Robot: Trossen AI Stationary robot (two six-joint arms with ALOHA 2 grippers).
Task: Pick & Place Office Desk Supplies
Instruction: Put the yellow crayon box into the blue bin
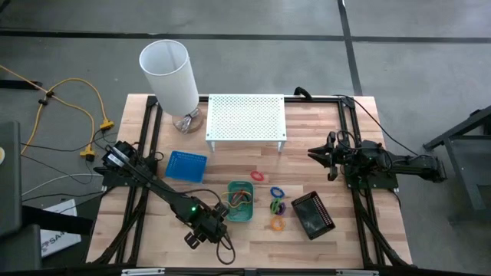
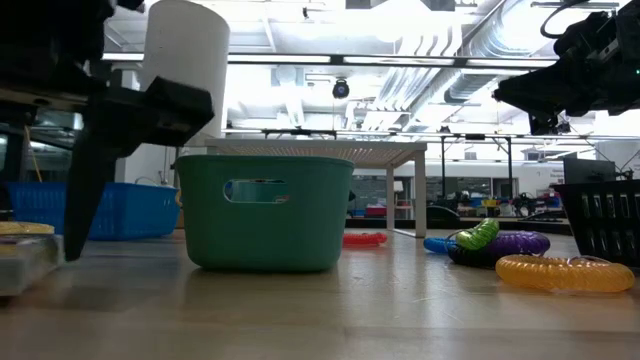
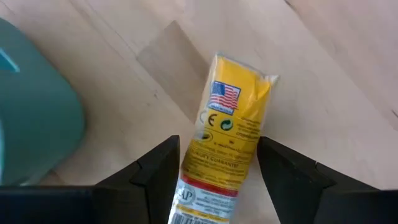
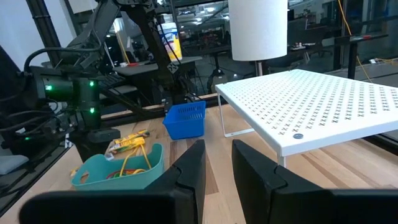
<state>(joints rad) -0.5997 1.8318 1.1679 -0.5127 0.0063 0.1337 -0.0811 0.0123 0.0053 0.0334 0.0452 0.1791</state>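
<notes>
A yellow-and-white packet [image 3: 227, 134] lies flat on the wooden table, just beside the green tray [image 1: 240, 203] toward the near left. My left gripper [image 3: 219, 146] points steeply down over it and is open, with one finger on each long side of the packet's white end; whether they touch it I cannot tell. The green tray [image 4: 118, 168] holds thin coloured bands. Red [image 1: 257, 175], blue [image 1: 277, 191], purple [image 1: 277, 205] and orange [image 1: 276, 224] rings lie on the table to the tray's right. My right gripper [image 1: 321, 153] waits at the right, level and open.
A black tray [image 1: 312, 215] sits at the near right and a blue tray [image 1: 186, 165] to the far left of the green one. The white perforated shelf [image 1: 246, 119] and the white lamp [image 1: 169, 77] stand at the back. The table's near edge is close below my left gripper.
</notes>
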